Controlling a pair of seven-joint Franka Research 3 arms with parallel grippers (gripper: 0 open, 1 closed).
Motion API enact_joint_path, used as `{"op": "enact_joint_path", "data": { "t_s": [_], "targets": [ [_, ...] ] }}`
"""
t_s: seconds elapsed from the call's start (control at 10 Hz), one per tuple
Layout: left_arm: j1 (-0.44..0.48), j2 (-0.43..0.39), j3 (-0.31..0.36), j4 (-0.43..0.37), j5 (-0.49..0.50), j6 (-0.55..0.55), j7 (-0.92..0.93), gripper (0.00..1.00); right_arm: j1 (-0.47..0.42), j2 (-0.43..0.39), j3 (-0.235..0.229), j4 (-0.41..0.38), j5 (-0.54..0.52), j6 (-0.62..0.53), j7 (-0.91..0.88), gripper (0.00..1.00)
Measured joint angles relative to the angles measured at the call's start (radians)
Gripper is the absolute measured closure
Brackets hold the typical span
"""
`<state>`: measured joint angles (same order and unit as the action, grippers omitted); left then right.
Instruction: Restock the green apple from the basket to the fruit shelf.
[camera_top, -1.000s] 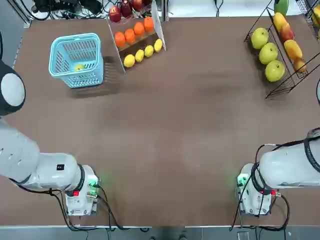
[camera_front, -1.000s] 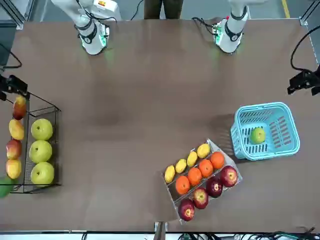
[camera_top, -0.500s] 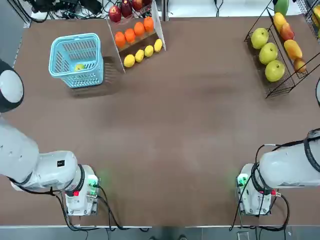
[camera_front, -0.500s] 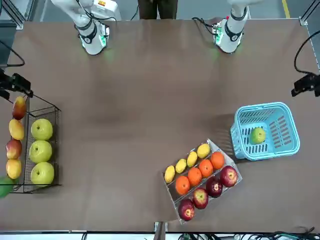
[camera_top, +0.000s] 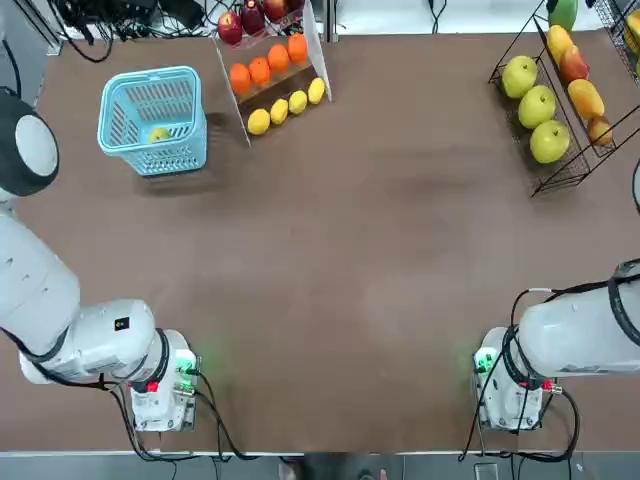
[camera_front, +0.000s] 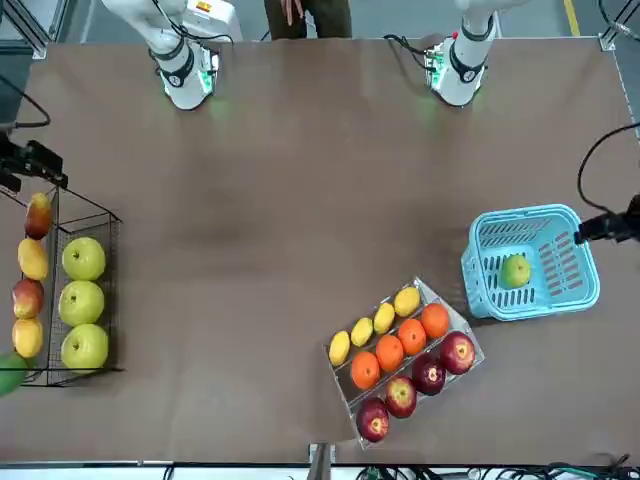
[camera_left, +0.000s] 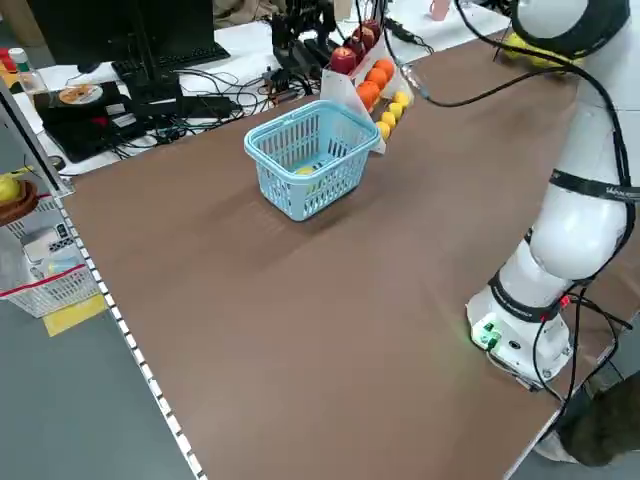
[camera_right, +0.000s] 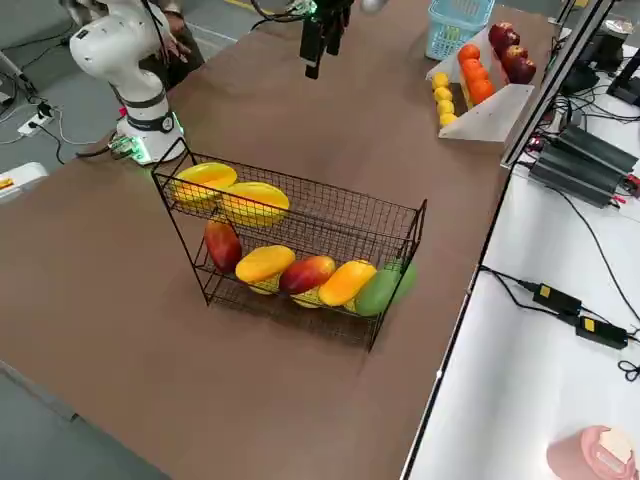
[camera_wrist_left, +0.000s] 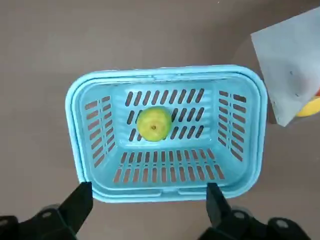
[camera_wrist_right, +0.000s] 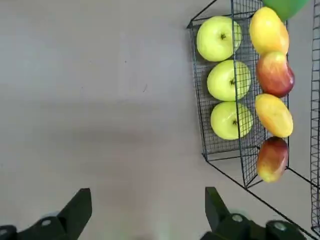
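Left wrist view: round yellow-green apple (camera_wrist_left: 153, 124) sitting mid-floor in light blue lattice plastic basket (camera_wrist_left: 80, 150), bench's 10 o'clock corner. Left gripper (camera_wrist_left: 150, 210) hovering above, jaws open. Risks: fingers clipping rim, apple rolling off-centre. Right jaws open beside black wire fruit shelf (camera_wrist_right: 240, 150).

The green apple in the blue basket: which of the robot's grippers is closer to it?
Left. The left gripper hangs open above the basket holding the green apple; the right gripper, also open, is across the table by the fruit shelf.
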<state>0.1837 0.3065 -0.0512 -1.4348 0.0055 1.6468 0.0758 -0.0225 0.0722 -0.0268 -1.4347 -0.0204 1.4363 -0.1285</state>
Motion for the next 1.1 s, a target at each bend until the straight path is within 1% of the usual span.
{"op": "enact_joint_path", "data": {
  "t_s": [0.2, 0.3, 0.5, 0.6, 0.7, 0.8, 1.1],
  "targets": [
    [-0.003, 0.051, -0.002, -0.03, 0.0, 0.096, -0.059, 0.0, 0.005, -0.009, 0.004, -0.002, 0.006, -0.009, -0.017, 0.0],
    [-0.004, 0.063, -0.005, -0.074, 0.0, 0.16, -0.089, 0.0, 0.008, -0.017, 0.004, -0.005, 0.018, -0.01, -0.02, 0.0],
    [-0.004, 0.063, -0.007, -0.217, 0.0, 0.345, -0.116, 0.0, 0.009, -0.027, 0.004, -0.016, 0.056, -0.011, -0.086, 0.0],
    [-0.004, 0.056, -0.01, -0.292, 0.02, 0.421, -0.116, 0.0, 0.007, -0.028, 0.001, -0.019, 0.079, -0.011, -0.138, 0.0],
    [-0.004, 0.043, -0.016, -0.357, 0.047, 0.461, -0.117, 0.02, 0.007, -0.028, 0.001, -0.022, 0.104, -0.011, -0.19, 0.0],
    [-0.004, 0.024, -0.021, -0.404, 0.059, 0.474, -0.118, 0.03, 0.008, -0.028, 0.001, -0.024, 0.135, -0.011, -0.251, 0.0],
    [0.0, -0.009, -0.022, -0.487, 0.062, 0.497, -0.118, 0.04, 0.007, -0.028, -0.001, -0.03, 0.218, -0.008, -0.426, 0.0]
  ]
}}
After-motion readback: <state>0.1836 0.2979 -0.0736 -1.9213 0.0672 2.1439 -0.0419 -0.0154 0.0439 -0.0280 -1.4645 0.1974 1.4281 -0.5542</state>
